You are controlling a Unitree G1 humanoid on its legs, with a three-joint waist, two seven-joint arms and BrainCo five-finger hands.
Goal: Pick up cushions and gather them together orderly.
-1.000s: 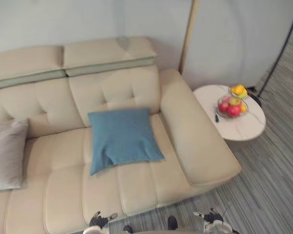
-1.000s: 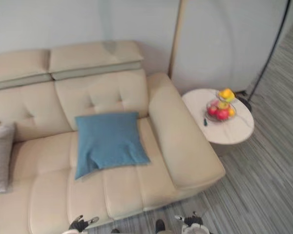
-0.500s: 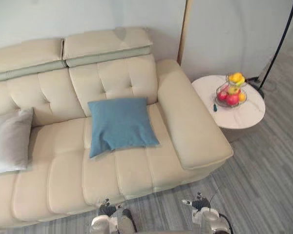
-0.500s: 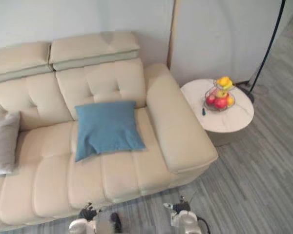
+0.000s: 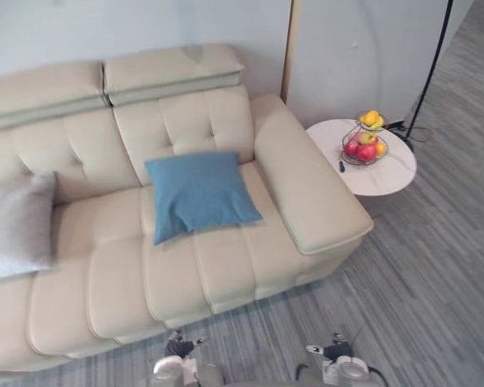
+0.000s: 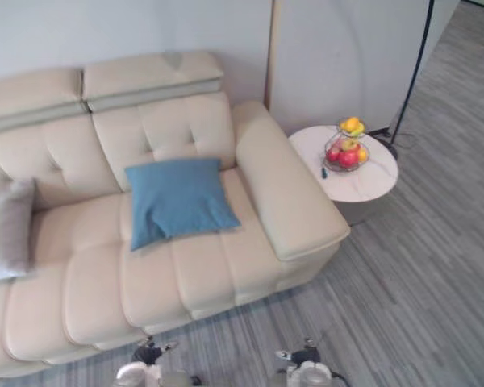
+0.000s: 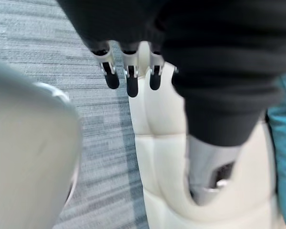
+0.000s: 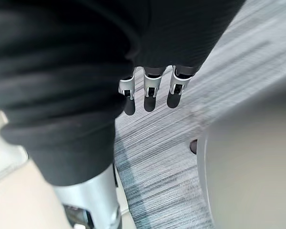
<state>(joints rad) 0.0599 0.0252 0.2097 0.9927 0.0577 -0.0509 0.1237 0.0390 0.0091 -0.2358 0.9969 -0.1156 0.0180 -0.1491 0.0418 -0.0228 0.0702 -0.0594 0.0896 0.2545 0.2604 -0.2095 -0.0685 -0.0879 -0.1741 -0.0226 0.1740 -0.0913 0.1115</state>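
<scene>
Progress nil: blue cushion centre of sofa, grey cushion well apart at 9 o'clock. At 6 o'clock, left hand and right hand slack-fingered, empty.

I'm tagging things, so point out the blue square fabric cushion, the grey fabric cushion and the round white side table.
Blue square fabric cushion (image 5: 200, 193): left eye view, centre of its face.
Grey fabric cushion (image 5: 16, 227): left eye view, middle of its face.
Round white side table (image 5: 384, 179): left eye view, bare front tabletop.
</scene>
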